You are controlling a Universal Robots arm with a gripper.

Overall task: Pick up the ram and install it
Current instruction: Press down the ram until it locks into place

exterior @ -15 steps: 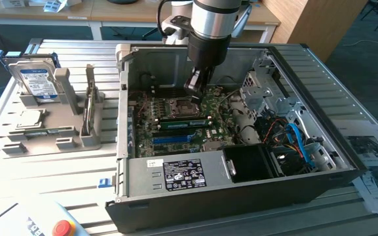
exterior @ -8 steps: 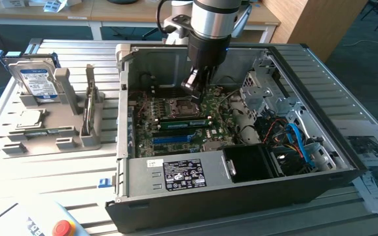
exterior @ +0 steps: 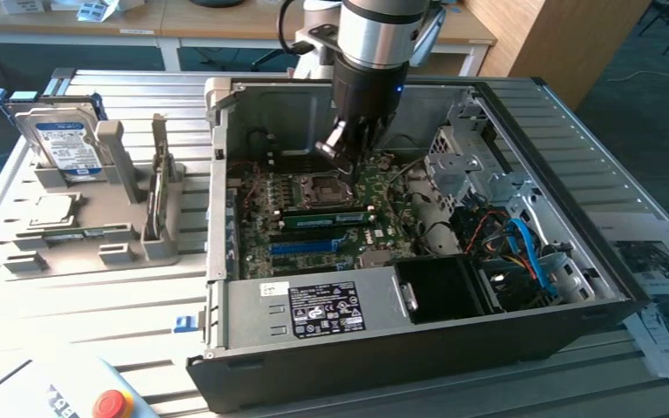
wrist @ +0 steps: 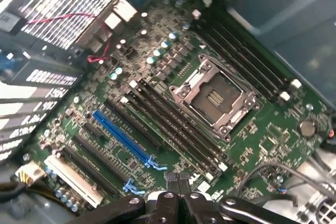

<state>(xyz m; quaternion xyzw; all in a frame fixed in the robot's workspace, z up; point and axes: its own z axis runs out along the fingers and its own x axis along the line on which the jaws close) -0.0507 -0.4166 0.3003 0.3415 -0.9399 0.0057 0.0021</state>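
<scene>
Nearest in the exterior view sits one red button [exterior: 108, 402] at the table's [exterior: 102, 296] edge; behind it stands one open computer case [exterior: 311, 366], its power box bearing one white-and-black label [exterior: 325, 309]; on the exterior view's right lie a few printed papers [exterior: 660, 287]

Further in, one green circuit board [exterior: 311, 239] covers the case floor; in the wrist view it carries one long blue slot [wrist: 122, 137] and, beside the single processor socket [wrist: 212, 100], a bank of four dark slots [wrist: 173, 127] running side by side

The ram [exterior: 325, 218] shows as one thin green stick lying along the slots just in front of the socket, low in the board and apart from the tool; whether it is fully seated I cannot tell

Above the socket hangs the one gripper [exterior: 341, 157], its two fingers pressed together with nothing between them; the wrist view shows the same joined tips [wrist: 177, 182] over the board

On the exterior view's left, one grey holder [exterior: 91, 235] carries one hard drive [exterior: 65, 144] upright and one square silver chip [exterior: 56, 209] lying flat; farthest back, the arm [exterior: 381, 35] rises in front of a wooden desk [exterior: 219, 22]
</scene>
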